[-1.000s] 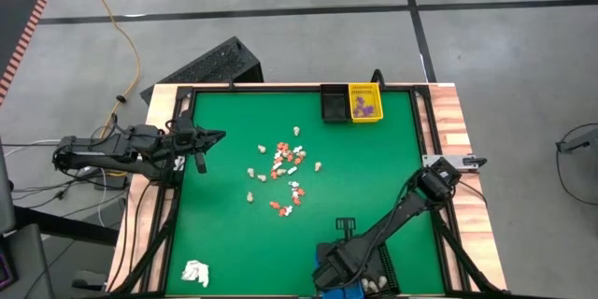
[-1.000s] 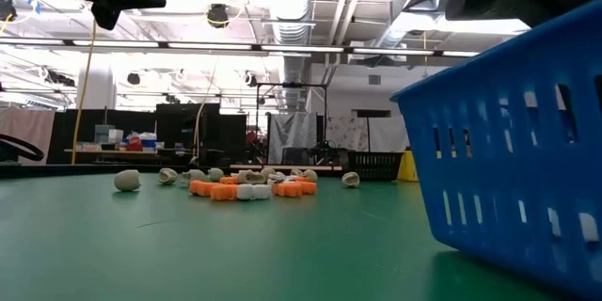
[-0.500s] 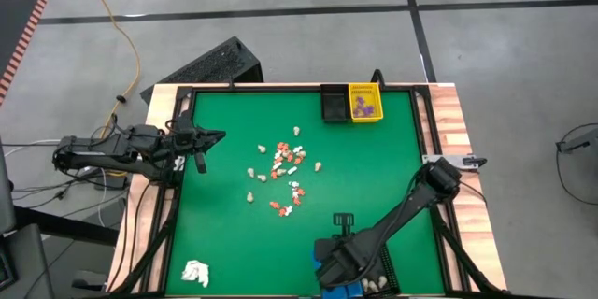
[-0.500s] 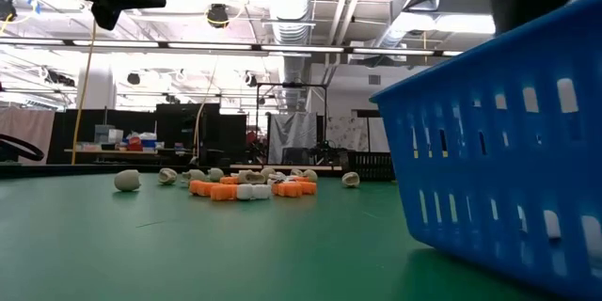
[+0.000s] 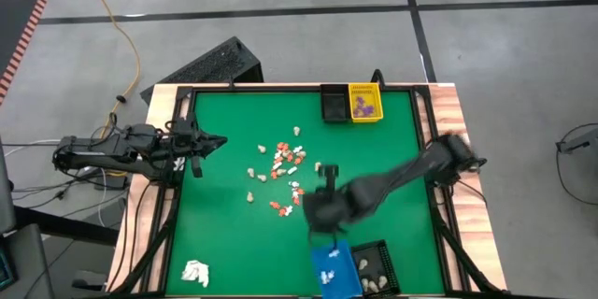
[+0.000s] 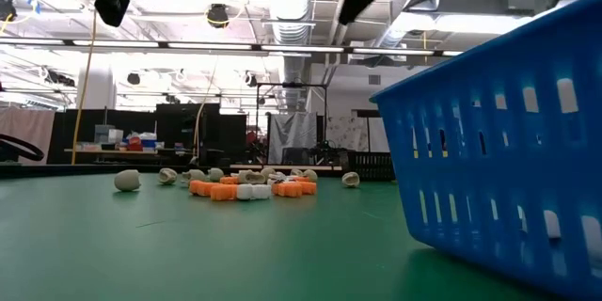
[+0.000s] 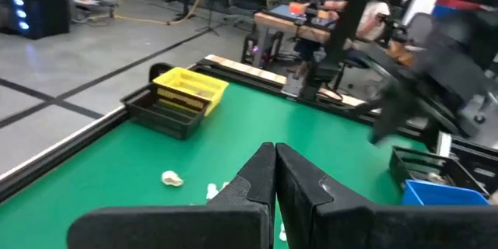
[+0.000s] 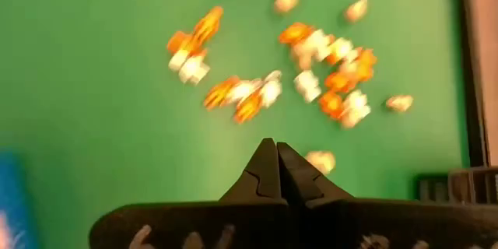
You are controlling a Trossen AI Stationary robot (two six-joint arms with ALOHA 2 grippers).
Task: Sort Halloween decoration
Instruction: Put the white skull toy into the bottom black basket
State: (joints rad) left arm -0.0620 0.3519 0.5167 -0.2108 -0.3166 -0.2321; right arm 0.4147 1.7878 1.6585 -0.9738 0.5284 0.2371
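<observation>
Since the earlier frame the right arm has swung up from the tabletop's near edge toward the middle, and its right claw (image 5: 326, 176) now hangs just beside the scattered pieces, fingers pressed fully together and holding nothing. The small orange, white and cream Halloween decoration pieces (image 5: 283, 173) lie loose in a cluster at the centre of the green felt tabletop (image 5: 224, 224). A few purple ones sit in the yellow plastic bin (image 5: 365, 103) at the far edge. The blue slotted plastic basket (image 5: 332, 269) rests at the near edge. The left claw (image 5: 201, 142) waits over the left side, closed and empty.
</observation>
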